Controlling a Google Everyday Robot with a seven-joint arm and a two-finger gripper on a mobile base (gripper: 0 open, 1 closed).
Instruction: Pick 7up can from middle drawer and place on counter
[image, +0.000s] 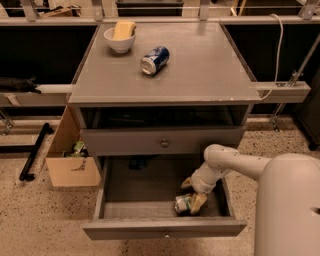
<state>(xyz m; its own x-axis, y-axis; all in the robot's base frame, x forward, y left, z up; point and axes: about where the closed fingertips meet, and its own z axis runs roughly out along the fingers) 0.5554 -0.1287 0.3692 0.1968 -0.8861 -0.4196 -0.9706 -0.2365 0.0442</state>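
The drawer (150, 195) is pulled out at the bottom. The 7up can (182, 204) lies on its side in it, near the front and to the right. The tool (193, 194) is down in the drawer, right at the can and touching it. The tool is wide open and does not have the can yet, but I cannot tell if it is closing.

The step now looks like grabbing the can. The tool should sit around the can's middle and squeeze softly, since a round can may roll or slip. Then lift it up and out past the front with the knob (164, 143) above.

Farther back, the surface (210, 75) has bare room. Put the can there, away from the blue can (154, 59) and the bowl (120, 42).
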